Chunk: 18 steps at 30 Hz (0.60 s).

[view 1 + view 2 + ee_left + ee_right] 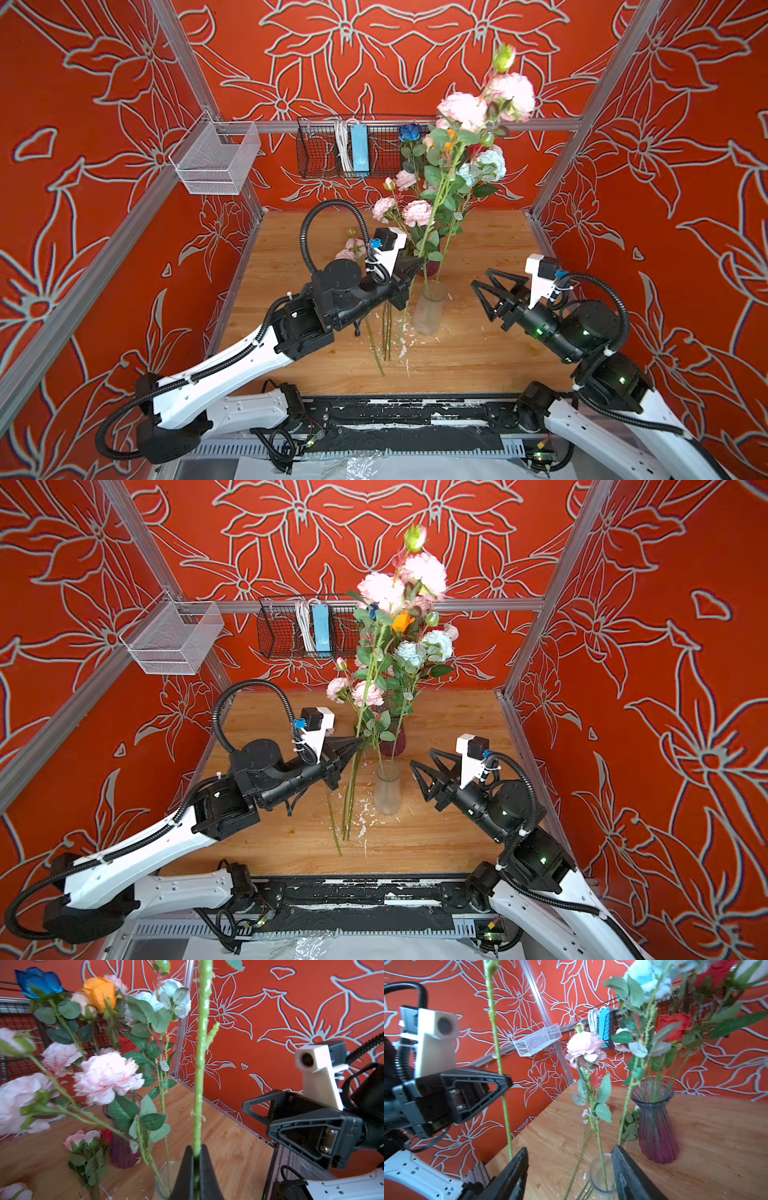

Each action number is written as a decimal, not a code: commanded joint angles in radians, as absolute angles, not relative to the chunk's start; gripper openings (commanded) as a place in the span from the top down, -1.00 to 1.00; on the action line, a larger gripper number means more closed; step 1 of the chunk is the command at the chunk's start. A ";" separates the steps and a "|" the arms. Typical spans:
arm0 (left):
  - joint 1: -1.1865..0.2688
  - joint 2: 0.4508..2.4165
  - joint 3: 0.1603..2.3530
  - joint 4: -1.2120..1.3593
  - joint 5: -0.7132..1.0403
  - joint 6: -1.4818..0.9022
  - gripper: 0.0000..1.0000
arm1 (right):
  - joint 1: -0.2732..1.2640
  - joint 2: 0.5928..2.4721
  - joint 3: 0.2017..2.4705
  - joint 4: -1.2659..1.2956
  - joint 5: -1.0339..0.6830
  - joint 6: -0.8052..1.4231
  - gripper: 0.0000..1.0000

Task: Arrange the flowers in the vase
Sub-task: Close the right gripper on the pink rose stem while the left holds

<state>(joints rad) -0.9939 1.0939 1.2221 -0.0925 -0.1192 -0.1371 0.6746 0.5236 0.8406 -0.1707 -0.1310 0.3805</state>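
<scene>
My left gripper [419,264] [195,1153] is shut on the green stem [200,1064] of a tall flower whose pale pink blooms [463,110] rise high above the table. The stem's lower end hangs to the left of the clear glass vase [430,309] [598,1176], which has thin stems in it. My right gripper [480,278] [570,1149] stands open just right of that vase, holding nothing. Behind, a purple vase [392,744] [654,1122] holds a bunch of flowers [99,991] in blue, orange, red and pink.
Pink flowers [353,247] lie on the wooden table behind my left arm. White flakes [403,349] litter the table near the clear vase. A black wire basket [316,153] hangs on the back rail and a clear mesh basket [216,158] on the left rail.
</scene>
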 commanded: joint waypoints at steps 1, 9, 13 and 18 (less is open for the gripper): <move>-1.015 1.166 1.268 -0.081 -0.060 -0.122 1.00 | 0.670 0.561 0.894 -0.098 -0.250 0.381 -0.31; -1.035 1.249 1.273 0.003 0.008 -0.137 1.00 | 0.670 0.647 0.957 -0.032 -0.198 0.426 -0.31; -1.041 1.260 1.279 0.000 0.011 -0.143 1.00 | 0.669 0.688 0.956 0.004 -0.185 0.453 -0.29; -1.047 1.252 1.264 0.015 0.011 -0.143 1.00 | 0.669 0.689 0.930 0.046 -0.137 0.510 -0.21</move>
